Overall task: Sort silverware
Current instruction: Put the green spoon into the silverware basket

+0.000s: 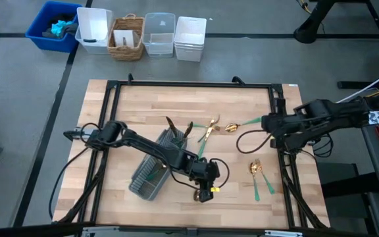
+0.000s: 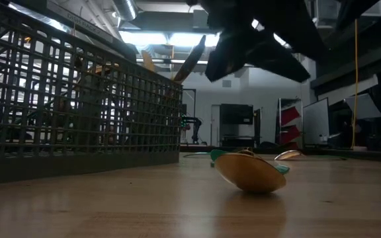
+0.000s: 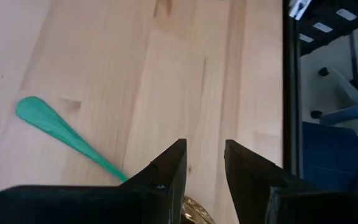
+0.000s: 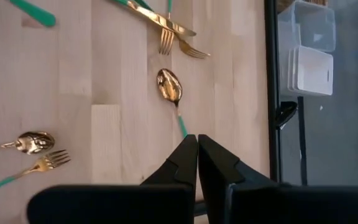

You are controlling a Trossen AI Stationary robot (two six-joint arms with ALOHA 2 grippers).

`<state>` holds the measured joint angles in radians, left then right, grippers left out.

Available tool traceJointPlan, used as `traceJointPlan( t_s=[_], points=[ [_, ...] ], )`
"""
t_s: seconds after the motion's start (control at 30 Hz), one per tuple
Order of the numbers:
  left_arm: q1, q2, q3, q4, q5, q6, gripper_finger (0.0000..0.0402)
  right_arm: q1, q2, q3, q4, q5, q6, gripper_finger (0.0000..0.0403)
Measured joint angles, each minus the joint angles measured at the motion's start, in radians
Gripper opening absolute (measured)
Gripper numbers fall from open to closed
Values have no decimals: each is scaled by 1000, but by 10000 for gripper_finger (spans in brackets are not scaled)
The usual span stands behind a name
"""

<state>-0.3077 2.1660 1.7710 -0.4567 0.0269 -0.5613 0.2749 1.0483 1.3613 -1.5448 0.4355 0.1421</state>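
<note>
Reaching across the wooden tabletop (image 1: 143,112), the left hand (image 1: 202,194) hangs near the front edge, just past the corner of the grey mesh basket (image 1: 151,172). Its fingers (image 3: 166,171) stand a little apart with bare wood and a bit of gold showing between them; a gold piece of cutlery with a green handle (image 3: 61,134) lies right under it, but I cannot tell whether the hand touches it. The right hand (image 1: 263,122) waits at the right side of the tabletop, its fingers (image 4: 185,158) pressed shut on nothing, pointing along the green handle of a gold spoon (image 4: 169,86) that lies just ahead of it. Beyond that spoon two forks (image 1: 209,129) lie crossed, beside the basket's far end. A few pieces with dark-looking ends stand up in the basket (image 1: 176,128). Nearer the front right, another spoon and fork (image 1: 258,174) lie side by side, well apart from the basket.
</note>
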Motion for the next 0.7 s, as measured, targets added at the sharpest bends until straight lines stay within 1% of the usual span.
traceJointPlan(
  t_s=[0.17,0.43,0.6,0.7],
  points=[
    [2,9,0,2,-22,11,100,0,-14,0,4,0,12,17],
    [-17,43,0,-2,-111,46,100,0,-11,0,10,-1,42,17],
    [-32,45,0,-77,-168,38,100,0,-11,-24,33,-2,44,17],
    [-38,46,0,-95,-200,1,100,0,-12,-44,33,-2,44,17]
  ],
)
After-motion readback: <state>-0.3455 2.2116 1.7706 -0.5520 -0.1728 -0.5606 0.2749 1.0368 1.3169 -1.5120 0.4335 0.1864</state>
